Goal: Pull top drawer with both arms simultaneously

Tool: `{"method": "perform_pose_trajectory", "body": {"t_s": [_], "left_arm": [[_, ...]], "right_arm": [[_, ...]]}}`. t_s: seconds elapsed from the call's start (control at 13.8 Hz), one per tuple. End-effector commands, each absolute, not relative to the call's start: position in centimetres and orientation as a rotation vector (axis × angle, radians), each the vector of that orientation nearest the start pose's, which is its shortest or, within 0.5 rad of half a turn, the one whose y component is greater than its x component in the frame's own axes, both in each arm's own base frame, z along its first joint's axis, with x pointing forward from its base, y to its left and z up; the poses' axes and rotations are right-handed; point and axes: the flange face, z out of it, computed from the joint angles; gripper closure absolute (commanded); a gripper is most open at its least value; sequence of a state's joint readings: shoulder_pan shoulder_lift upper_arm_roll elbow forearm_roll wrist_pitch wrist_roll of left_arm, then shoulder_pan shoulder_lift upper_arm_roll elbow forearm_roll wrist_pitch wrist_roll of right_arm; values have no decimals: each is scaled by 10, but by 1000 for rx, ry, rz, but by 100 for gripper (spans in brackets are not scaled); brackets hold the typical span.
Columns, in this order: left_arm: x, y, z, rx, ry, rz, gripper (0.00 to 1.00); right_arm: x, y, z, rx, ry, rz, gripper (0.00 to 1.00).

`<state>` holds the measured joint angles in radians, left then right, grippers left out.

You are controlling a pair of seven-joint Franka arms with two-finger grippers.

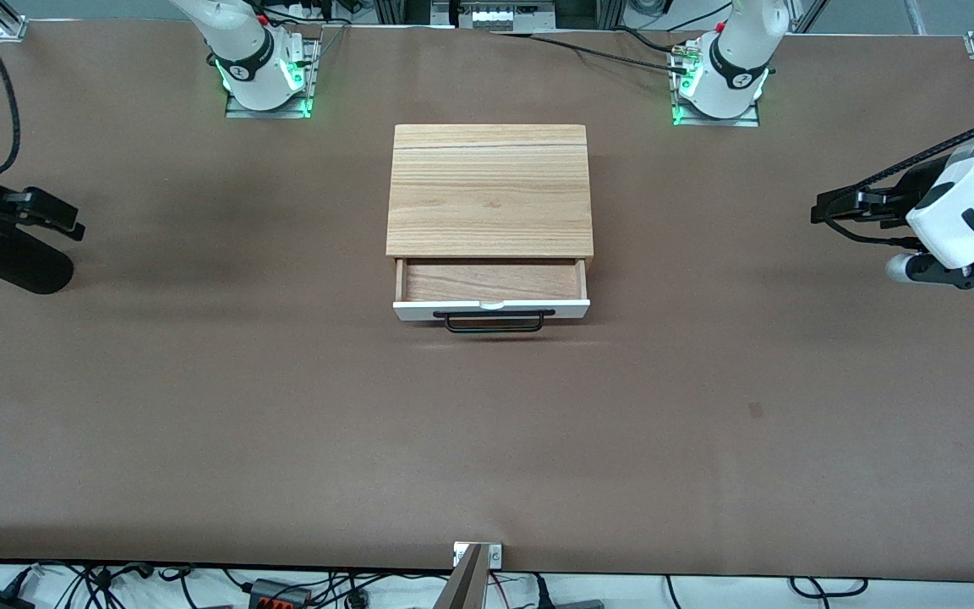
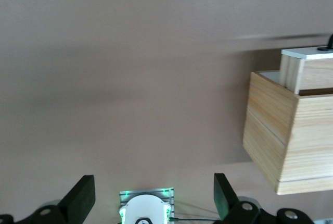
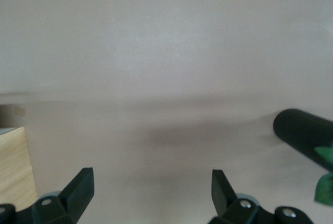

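The top drawer point(image 1: 491, 309) stands partly pulled out of the light-wood cabinet point(image 1: 489, 190), its bare wood floor showing. Its black bar handle point(image 1: 498, 322) faces the front camera, with nothing on it. The left arm point(image 1: 969, 211) hangs over the table's edge at its own end, far from the drawer. Its gripper point(image 2: 152, 182) is open and empty, with the drawer point(image 2: 307, 70) and cabinet point(image 2: 281, 130) off to one side. The right arm point(image 1: 30, 211) hangs over its own end. Its gripper point(image 3: 151, 174) is open and empty over bare table, and a cabinet corner point(image 3: 13, 166) shows at the view's edge.
The arm bases point(image 1: 263, 72) point(image 1: 719, 80) stand at the table's edge farthest from the front camera. A black cylinder point(image 1: 18, 264) lies under the right arm's hand. A small dark mark point(image 1: 755, 410) is on the brown table. Cables run along the edge nearest the front camera.
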<state>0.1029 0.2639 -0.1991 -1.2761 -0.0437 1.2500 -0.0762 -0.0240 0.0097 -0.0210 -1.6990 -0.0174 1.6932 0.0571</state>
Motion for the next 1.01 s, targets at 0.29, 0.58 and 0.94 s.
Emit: {"method": "perform_pose_trajectory", "body": {"t_s": [0.29, 0.58, 0.94], "left_arm": [[499, -57, 572, -3105, 8, 313, 0], [500, -57, 572, -3133, 2, 286, 0], [504, -58, 572, -3167, -2, 278, 0]], "right_arm": [[553, -30, 583, -3151, 217, -3, 0], [554, -23, 581, -3152, 203, 16, 0], [553, -19, 582, -3153, 196, 31, 0]]}}
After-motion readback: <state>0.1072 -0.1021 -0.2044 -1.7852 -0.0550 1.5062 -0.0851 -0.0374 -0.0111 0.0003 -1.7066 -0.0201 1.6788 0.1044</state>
